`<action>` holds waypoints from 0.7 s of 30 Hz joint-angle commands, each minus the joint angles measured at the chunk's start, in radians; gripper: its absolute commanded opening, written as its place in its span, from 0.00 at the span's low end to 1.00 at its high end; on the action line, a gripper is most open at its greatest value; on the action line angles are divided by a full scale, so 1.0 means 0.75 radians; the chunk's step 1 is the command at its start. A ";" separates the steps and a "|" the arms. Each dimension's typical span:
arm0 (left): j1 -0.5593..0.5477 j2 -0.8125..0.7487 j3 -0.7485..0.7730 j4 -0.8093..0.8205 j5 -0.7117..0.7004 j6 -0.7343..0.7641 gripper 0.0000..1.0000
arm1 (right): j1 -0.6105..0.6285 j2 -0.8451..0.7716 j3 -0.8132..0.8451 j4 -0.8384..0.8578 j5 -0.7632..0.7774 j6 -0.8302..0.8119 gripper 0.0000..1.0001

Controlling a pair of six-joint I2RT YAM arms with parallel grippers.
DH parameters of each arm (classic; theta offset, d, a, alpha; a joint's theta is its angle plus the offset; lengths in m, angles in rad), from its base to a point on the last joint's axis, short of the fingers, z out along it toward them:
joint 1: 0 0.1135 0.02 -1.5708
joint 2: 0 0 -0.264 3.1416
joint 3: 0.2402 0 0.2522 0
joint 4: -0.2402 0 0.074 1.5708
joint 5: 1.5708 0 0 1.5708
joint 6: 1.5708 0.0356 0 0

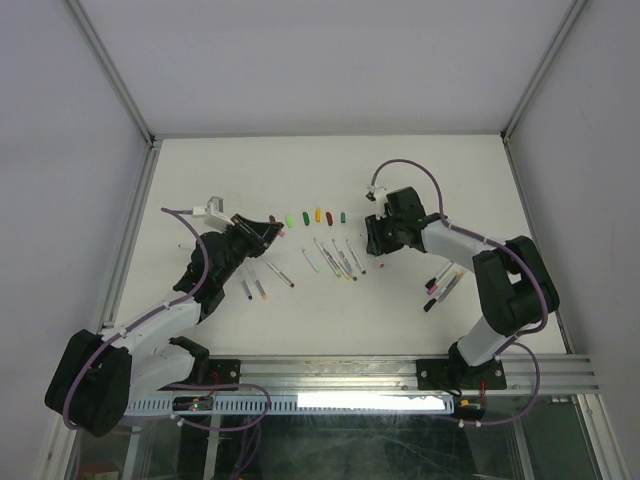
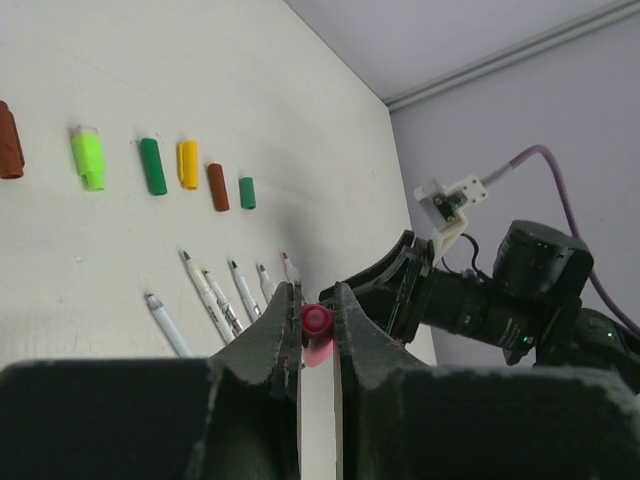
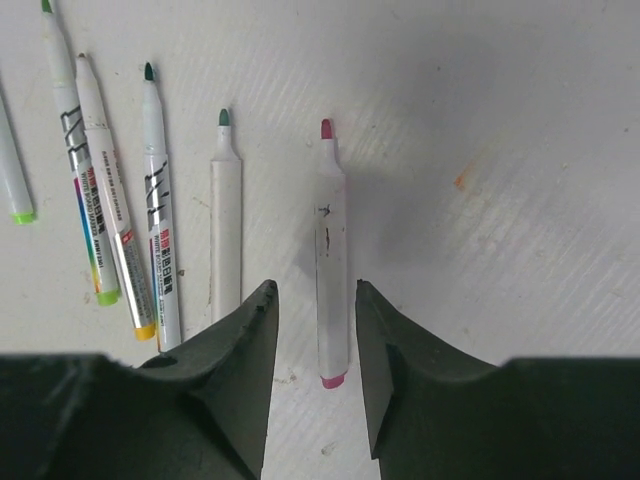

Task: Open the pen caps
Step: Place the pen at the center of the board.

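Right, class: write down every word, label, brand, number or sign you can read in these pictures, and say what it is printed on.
No text can be read outright.
Three printed pens, right wrist view: coloured lettering and black marks along the barrels, too small and blurred to read.
Pink-tipped pen: dark specks only, not legible.
Row of caps and pink cap: no print shows.

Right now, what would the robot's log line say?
left gripper: shut on pink cap | right gripper: open, over uncapped pink pen on table | other caps: row on table
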 commanded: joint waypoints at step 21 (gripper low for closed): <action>-0.309 0.367 0.206 0.159 0.037 0.201 0.00 | -0.142 -0.323 0.063 -0.055 -0.443 -0.237 0.42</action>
